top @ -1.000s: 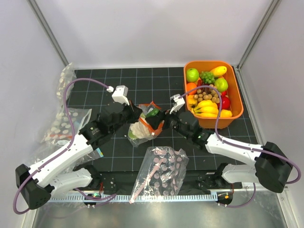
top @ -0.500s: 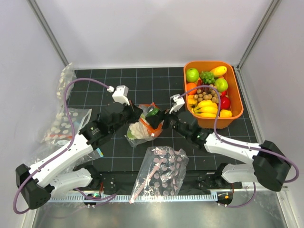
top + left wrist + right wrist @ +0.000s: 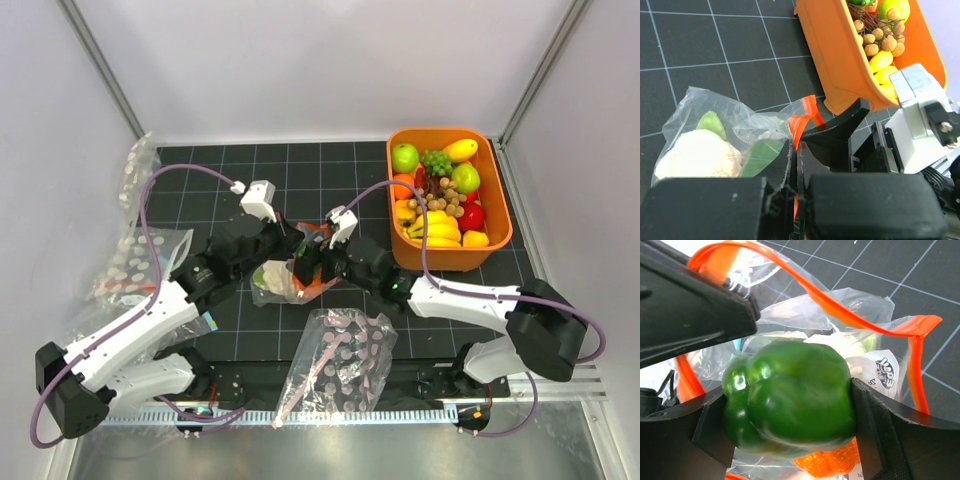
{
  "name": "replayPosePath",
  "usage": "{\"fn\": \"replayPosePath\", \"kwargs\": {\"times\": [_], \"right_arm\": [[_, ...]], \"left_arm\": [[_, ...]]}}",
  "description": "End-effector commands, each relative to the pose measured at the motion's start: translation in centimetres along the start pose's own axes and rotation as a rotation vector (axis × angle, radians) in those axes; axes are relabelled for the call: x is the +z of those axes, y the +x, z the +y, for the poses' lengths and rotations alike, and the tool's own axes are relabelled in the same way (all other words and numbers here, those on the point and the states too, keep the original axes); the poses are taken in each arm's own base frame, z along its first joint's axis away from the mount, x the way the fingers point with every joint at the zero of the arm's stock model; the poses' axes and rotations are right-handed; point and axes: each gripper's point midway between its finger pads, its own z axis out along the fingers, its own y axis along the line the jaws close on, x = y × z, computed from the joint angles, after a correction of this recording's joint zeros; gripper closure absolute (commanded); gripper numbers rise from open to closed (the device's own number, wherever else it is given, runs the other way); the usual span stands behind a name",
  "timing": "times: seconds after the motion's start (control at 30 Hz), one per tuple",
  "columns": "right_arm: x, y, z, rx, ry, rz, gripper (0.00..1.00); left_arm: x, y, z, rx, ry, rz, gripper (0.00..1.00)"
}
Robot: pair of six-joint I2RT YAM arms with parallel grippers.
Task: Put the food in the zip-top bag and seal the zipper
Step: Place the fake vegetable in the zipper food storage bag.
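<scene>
Black gridded mat [image 3: 200, 180], clear wrinkly plastic zip-top bag [image 3: 272, 290] at its centre, white toy cauliflower [image 3: 695, 155] inside. My left claw [image 3: 794, 155] is pinched tight on the orange-red zipper strip [image 3: 801, 119], propping the mouth. My right claw [image 3: 312, 260], in from 4 o'clock, clasps the glossy green plastic bell pepper [image 3: 790, 390] at the opening. I'd push it well past the strip before letting go, left pinch firm.

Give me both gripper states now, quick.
Left gripper: closed, pinching the zipper of the zip-top bag.
Right gripper: holding the green bell pepper.
</scene>
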Motion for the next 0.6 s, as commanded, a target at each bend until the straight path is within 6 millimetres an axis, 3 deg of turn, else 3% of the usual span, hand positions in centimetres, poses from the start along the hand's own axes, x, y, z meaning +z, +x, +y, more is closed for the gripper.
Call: {"fn": "replayPosePath", "kwargs": {"times": [0.0, 0.07, 0.13, 0.57], "right_arm": [[0.5, -2.5, 1.4, -0.017, -0.033, -0.055, 0.22], [0.4, -2.6, 0.8, -0.018, 0.005, -0.054, 0.05], [0.1, -3.2, 0.4, -0.024, 0.037, -0.063, 0.0], [-4.4, -7.1, -1.5, -0.035, 0.171, -0.173, 0.0]], "left_arm": [[0.0, -2.1, -1.9, -0.021, 0.078, -0.069, 1.0], [-0.1, -2.2, -1.9, -0.022, 0.076, -0.074, 1.0], [-0.2, -2.4, -1.6, -0.023, 0.063, -0.085, 1.0], [0.3, -2.7, 1.6, -0.056, -0.082, -0.092, 1.0]]}}
